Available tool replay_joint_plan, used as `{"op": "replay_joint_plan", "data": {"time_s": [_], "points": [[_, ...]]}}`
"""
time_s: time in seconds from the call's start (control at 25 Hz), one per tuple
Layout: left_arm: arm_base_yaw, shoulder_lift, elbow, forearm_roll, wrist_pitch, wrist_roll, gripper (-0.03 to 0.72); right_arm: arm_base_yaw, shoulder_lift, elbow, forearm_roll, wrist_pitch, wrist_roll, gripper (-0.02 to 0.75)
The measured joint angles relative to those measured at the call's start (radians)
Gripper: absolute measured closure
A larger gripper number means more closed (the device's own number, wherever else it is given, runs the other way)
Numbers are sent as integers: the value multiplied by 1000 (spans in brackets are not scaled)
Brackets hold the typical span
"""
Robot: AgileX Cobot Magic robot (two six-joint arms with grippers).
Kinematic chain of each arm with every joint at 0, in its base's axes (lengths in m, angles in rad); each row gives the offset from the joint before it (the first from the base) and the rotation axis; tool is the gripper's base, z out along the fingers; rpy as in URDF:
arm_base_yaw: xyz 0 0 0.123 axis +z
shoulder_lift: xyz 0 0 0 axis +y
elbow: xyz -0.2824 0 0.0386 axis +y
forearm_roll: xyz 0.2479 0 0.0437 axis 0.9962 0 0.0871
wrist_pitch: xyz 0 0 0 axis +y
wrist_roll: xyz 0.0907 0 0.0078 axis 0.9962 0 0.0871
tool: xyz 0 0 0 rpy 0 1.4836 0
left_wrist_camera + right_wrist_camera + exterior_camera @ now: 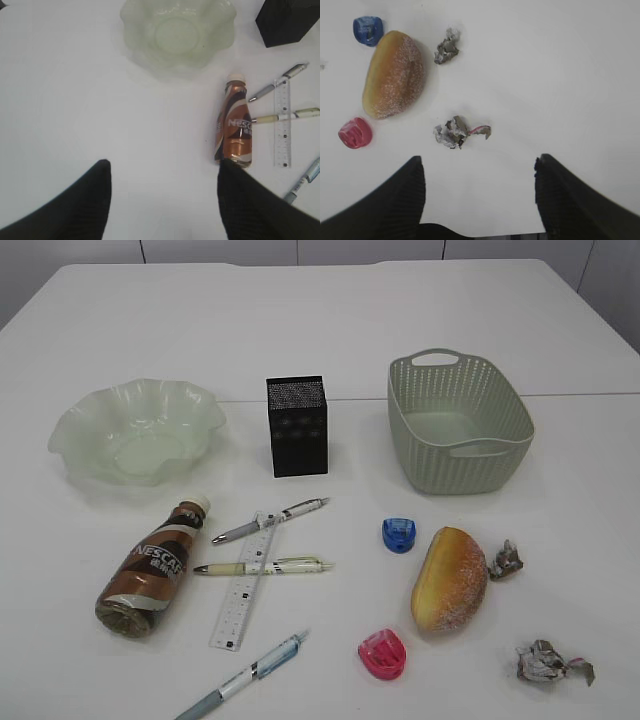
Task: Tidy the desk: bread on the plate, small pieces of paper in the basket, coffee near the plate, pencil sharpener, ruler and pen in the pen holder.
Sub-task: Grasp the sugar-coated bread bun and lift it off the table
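Nothing is sorted yet, as I read it: the bread (449, 579) lies on the table, the plate (137, 430) and basket (459, 420) sit empty, pens (266, 566), ruler (246, 582) and sharpeners (398, 535) lie loose. My left gripper (162, 200) and right gripper (479, 197) hover, jaws apart, holding nothing.

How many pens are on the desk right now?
3. One pen lies across the ruler's top end, a cream pen crosses the ruler's middle, and a blue pen lies at the front edge, partly cut off. None appears hidden.
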Motion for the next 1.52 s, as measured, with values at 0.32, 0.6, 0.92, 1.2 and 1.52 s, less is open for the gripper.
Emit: {"op": "replay_joint_plan", "data": {"time_s": [0.32,0.6,0.92,1.2,1.52], "points": [[0,73,0,0,25,0,195,0,124,-20,135,-24,-12,232],[0,73,0,-2,27,0,195,0,287,-126,242,-24,-21,232],[0,73,0,-16,47,0,195,2,369,-174,372,-33,-104,232],[0,73,0,-17,69,0,195,14,413,-176,410,-114,-113,232],[0,73,0,-22,69,0,195,225,538,-281,125,-135,203,232]]}}
